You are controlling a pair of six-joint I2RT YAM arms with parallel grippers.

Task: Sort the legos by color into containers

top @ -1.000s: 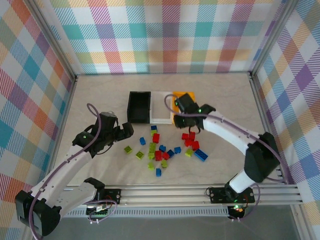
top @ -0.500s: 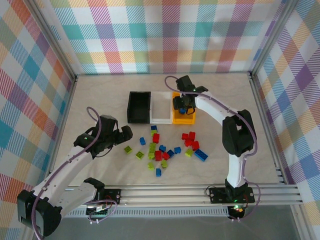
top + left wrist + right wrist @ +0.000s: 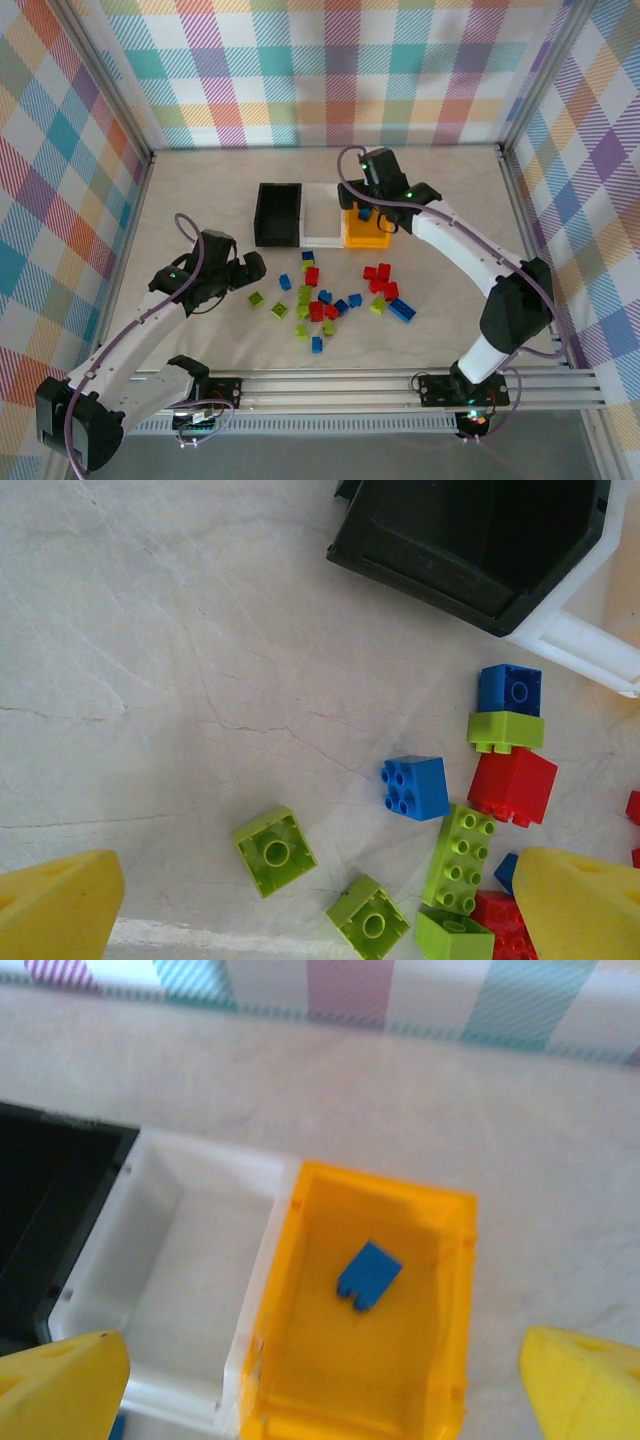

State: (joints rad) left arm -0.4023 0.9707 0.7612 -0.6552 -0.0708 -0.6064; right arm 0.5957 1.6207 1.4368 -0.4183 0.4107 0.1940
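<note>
Inside the orange-yellow bin point(image 3: 330, 1380) lies a single blue brick point(image 3: 368, 1276).

Bright, even light all round.
Soft short shadows under the legos point(image 3: 415, 787); right wrist view blurry, left wrist view crisp.
</note>
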